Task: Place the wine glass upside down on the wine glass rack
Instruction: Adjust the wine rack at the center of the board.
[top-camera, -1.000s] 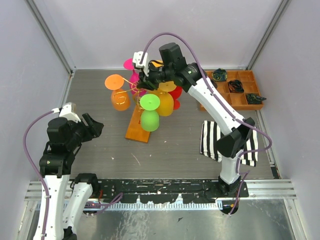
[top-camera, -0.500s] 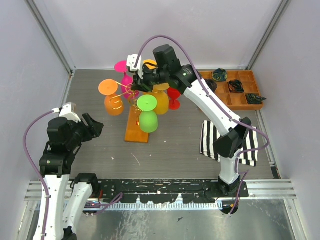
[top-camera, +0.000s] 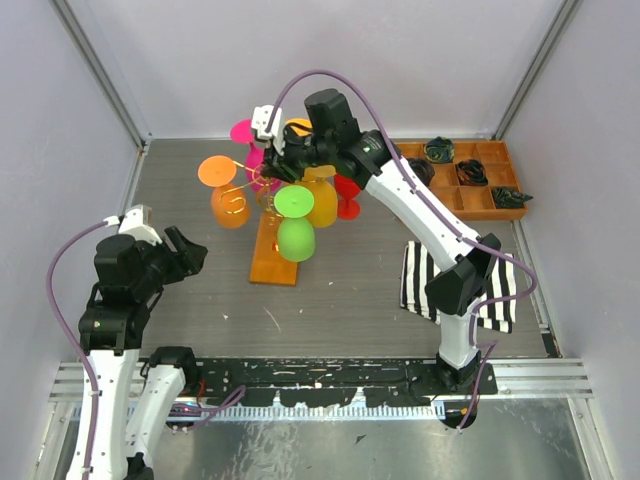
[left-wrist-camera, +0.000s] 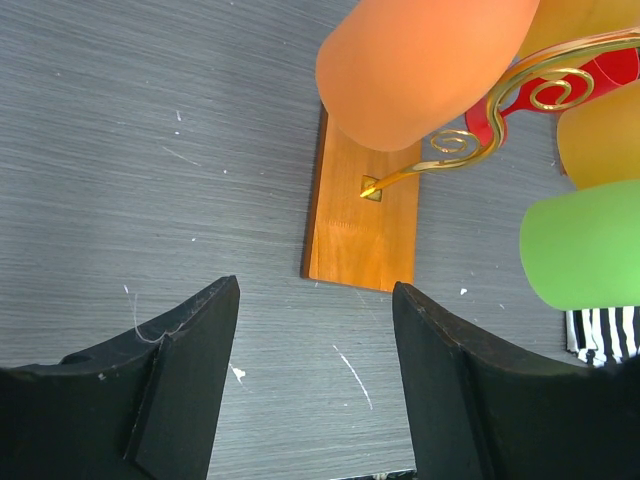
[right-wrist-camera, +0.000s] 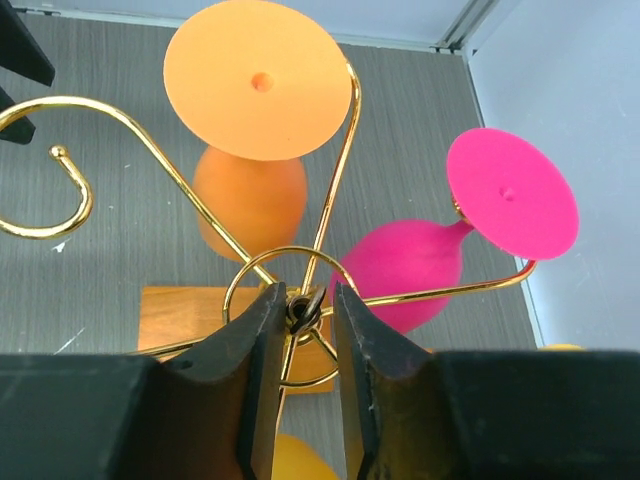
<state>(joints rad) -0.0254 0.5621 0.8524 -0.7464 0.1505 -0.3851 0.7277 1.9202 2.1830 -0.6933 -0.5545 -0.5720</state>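
The wine glass rack (top-camera: 272, 255) stands mid-table on its orange-brown base, which also shows in the left wrist view (left-wrist-camera: 360, 240). Wine glasses hang upside down on its gold arms: orange (top-camera: 228, 195), pink (top-camera: 245, 135), green (top-camera: 296, 225), yellow (top-camera: 322, 200) and red (top-camera: 347, 195). My right gripper (top-camera: 283, 165) is above the rack. In the right wrist view it (right-wrist-camera: 304, 300) is slightly open and opening around the small ring at the top of the post, with the orange glass (right-wrist-camera: 258, 80) and the pink glass (right-wrist-camera: 410, 270) beyond. My left gripper (top-camera: 190, 252) is open and empty, low and left of the base (left-wrist-camera: 315, 290).
A compartmented wooden tray (top-camera: 480, 200) with dark small items sits at the back right. A black-and-white striped cloth (top-camera: 420, 280) lies at the right by the right arm's base. Grey walls and metal posts bound the table.
The rack and its glasses have turned and shifted left with my right gripper at its top; the orange and pink glasses moved left. The left arm has not moved.
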